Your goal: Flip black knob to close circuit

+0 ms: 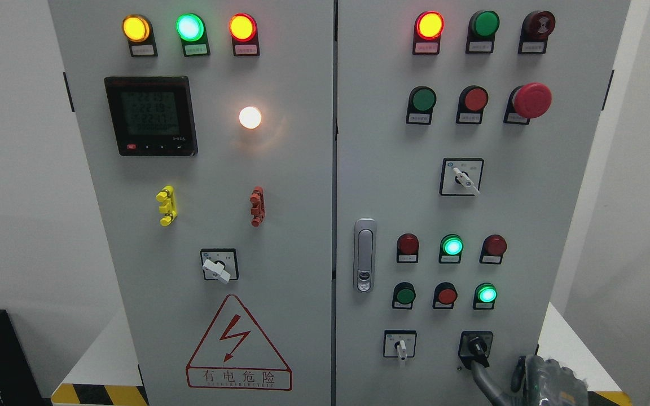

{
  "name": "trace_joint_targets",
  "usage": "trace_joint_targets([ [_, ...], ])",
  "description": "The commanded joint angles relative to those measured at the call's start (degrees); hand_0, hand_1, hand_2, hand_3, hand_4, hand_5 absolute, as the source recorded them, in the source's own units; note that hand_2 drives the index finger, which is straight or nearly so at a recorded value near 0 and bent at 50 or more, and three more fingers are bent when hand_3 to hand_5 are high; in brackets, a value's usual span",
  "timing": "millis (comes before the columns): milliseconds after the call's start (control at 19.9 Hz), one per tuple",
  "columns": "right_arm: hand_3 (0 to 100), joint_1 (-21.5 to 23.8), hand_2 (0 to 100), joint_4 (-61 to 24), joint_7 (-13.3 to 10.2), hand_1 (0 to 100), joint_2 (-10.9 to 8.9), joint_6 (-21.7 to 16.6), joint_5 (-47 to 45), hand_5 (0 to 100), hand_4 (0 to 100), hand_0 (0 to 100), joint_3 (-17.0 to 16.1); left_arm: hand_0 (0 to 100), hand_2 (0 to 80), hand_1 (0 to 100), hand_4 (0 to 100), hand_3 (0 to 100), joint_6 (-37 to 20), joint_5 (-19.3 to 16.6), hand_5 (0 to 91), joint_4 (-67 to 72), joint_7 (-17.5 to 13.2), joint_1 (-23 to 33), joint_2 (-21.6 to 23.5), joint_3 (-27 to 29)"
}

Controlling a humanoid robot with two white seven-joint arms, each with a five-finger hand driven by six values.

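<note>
The robot's right hand shows at the lower right edge, one grey finger stretched up-left to touch the black rotary knob on the grey metal cabinet door. It pinches nothing; whether the other fingers curl I cannot tell. Likely a single finger suffices to push the lever over.

White platform w/ yellow-black hazard stripe along front edge. Tall grey metal two-door control cabinet stands directly on it, upright, centred. Platform visible both sides of cabinet.
</note>
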Motion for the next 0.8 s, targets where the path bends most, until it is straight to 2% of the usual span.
trace_joint_targets([
  [0, 97, -0.2, 81, 0.3, -0.1, 6, 0.0, 0.1, -0.2, 80, 80, 0, -0.9, 12, 0.0, 56, 0, 0, 0.0, -1.2, 0.0, 1.2, 0.0, 0.0, 0.0, -1.2],
  [753, 97, -0.8, 80, -0.1, -0.2, 6, 0.0, 0.1, -0.8, 80, 80, 0, -1.5, 12, 0.0, 56, 0, 0, -0.1, -1.2, 0.0, 1.2, -0.1, 0.0, 0.0, -1.2],
])
